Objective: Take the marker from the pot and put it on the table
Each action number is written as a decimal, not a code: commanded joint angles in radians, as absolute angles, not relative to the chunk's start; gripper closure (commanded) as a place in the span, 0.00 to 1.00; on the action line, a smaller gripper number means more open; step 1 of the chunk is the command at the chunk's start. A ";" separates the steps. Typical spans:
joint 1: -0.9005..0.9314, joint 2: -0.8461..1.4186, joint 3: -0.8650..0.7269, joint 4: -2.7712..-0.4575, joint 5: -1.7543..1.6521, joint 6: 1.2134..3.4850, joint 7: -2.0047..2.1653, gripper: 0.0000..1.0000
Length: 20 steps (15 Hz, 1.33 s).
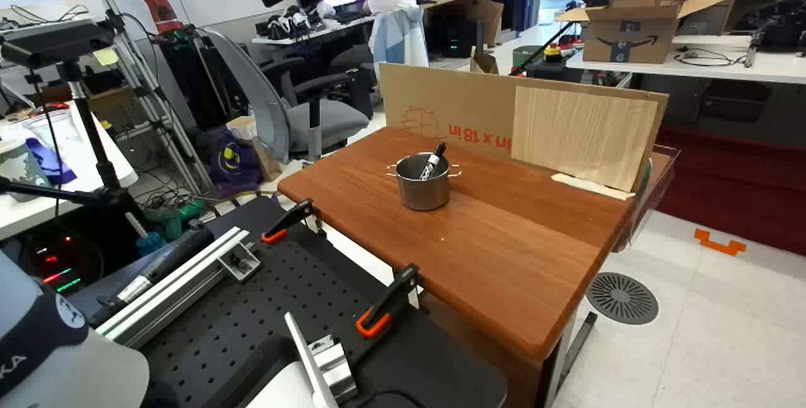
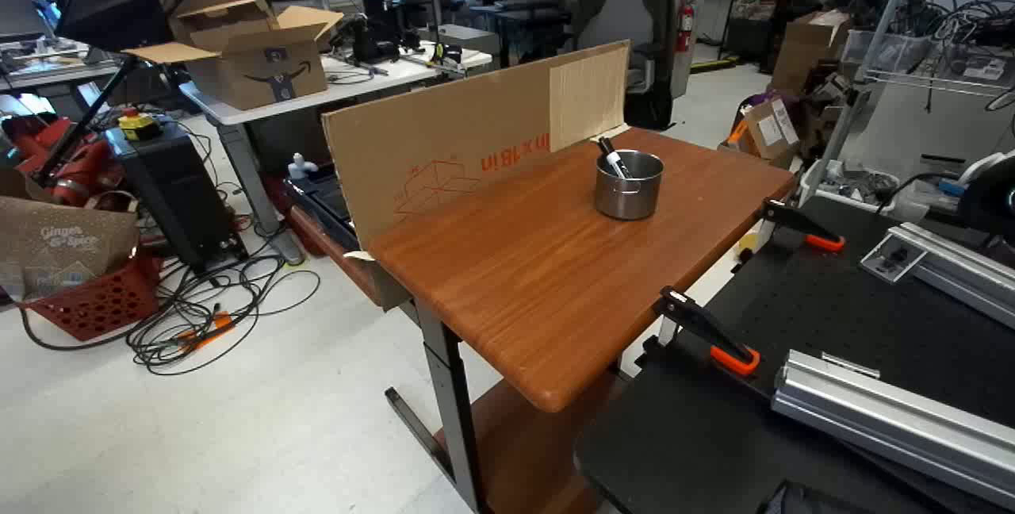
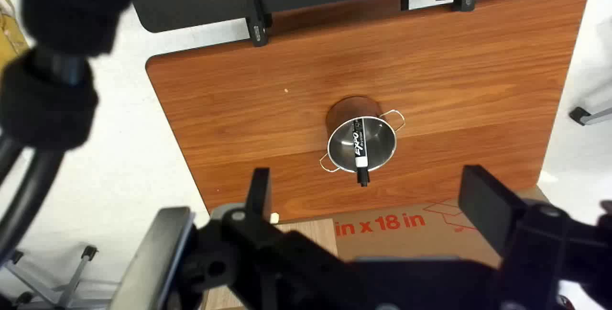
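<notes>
The marker (image 1: 431, 167) is black and white with a black cap. It leans inside the pot, its cap end sticking out past the rim; it also shows in an exterior view (image 2: 615, 160) and the wrist view (image 3: 359, 141). The silvery pot (image 1: 424, 195) stands upright on the table (image 1: 504, 257), with two thin side handles; it also shows in an exterior view (image 2: 626, 201) and the wrist view (image 3: 381, 141). My gripper (image 3: 367, 170) is open and empty, high above the table, its fingers wide apart. The marker's lower end is partly hidden inside the pot in the exterior views.
A cardboard sheet (image 1: 441, 99) stands along the table's back edge, with a light wood-grain panel (image 1: 582, 137) on it. Two black-and-orange clamps (image 1: 390, 301) sit along the table's edge by the black perforated bench (image 1: 302, 294). An aluminium rail (image 1: 176, 285) lies on the bench.
</notes>
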<state>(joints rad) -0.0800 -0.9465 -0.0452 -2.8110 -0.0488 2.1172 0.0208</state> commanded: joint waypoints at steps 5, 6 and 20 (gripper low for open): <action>-0.082 -0.941 -0.044 -2.822 -0.047 2.111 0.019 0.00; -0.084 -0.925 -0.047 -2.818 -0.044 2.129 0.024 0.00; -0.068 -0.352 -0.112 -2.673 0.032 2.484 0.005 0.00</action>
